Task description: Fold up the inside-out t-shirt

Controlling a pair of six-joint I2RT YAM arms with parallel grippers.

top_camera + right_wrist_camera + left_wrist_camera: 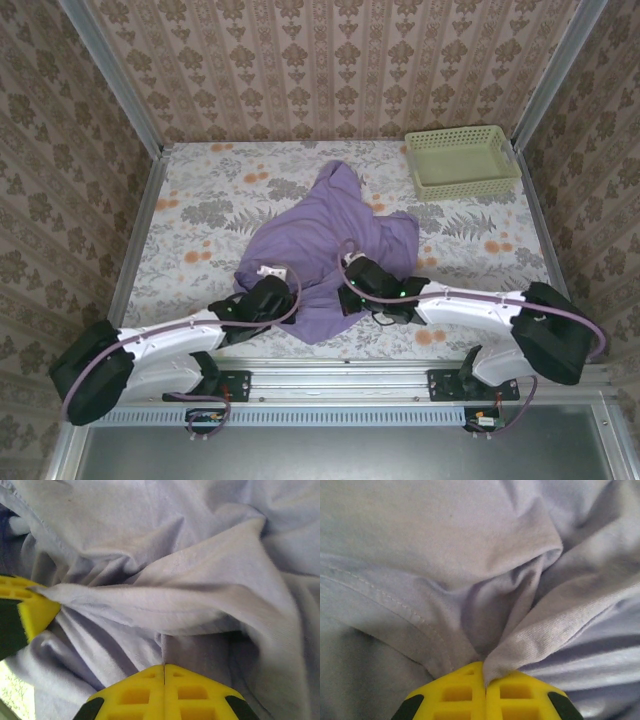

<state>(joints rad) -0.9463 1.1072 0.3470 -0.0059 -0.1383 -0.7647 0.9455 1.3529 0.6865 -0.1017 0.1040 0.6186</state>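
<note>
Soft, even light over the overhead view: no glare, just faint shading in the folds of the t-shirt (330, 260) and darker shadow at the near edge. Up close in both wrist views the cloth goes pale and washed, deep creases dark, nearest folds blurred.

centre of frame: you have the t-shirt (330, 250) heaped on the bench (200, 215) | upper right: basket (462, 162) on the bench, behind and right of the t-shirt, apart from it | lower centre: your left end effector (268, 290) on the t-shirt's lower left edge, right end effector (352, 285) to its right, on the cloth
</note>
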